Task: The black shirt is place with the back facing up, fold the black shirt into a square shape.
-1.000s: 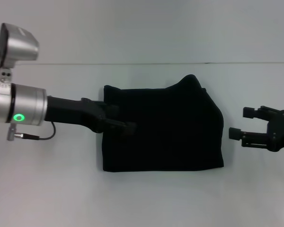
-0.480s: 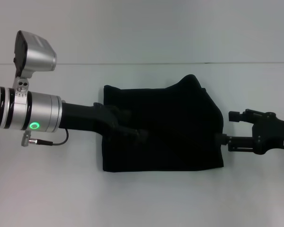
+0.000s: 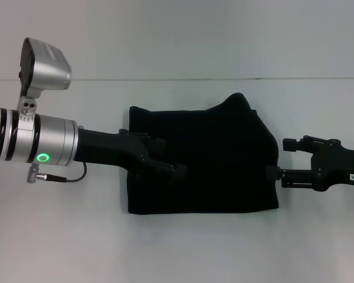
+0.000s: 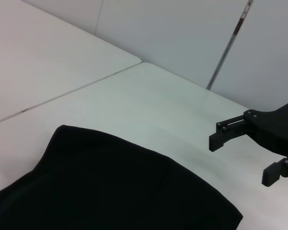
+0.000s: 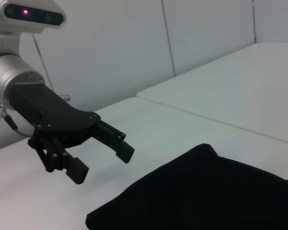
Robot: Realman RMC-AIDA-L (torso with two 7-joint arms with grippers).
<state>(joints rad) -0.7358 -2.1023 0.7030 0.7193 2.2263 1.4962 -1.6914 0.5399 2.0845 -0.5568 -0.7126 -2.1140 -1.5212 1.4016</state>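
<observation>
The black shirt (image 3: 203, 159) lies folded into a rough rectangle at the middle of the white table (image 3: 177, 247), with a small hump of cloth rising at its far edge toward one o'clock. No print shows on the upturned side.

The left gripper (image 3: 168, 158) reaches in from nine o'clock, hovering over the shirt's left edge. Its two fingers stand apart, which the right wrist view confirms: there the left gripper (image 5: 103, 158) hangs above the tabletop with a clear gap between the finger pads, just off the cloth's edge (image 5: 201, 191).

The right gripper (image 3: 280, 159) comes in from three o'clock, its fingertips at the shirt's right edge. Its fingers are spread too; in the left wrist view the right gripper (image 4: 245, 155) shows two separated pads just beyond the corner of the shirt (image 4: 110, 187). Neither gripper touches the fabric.
</observation>
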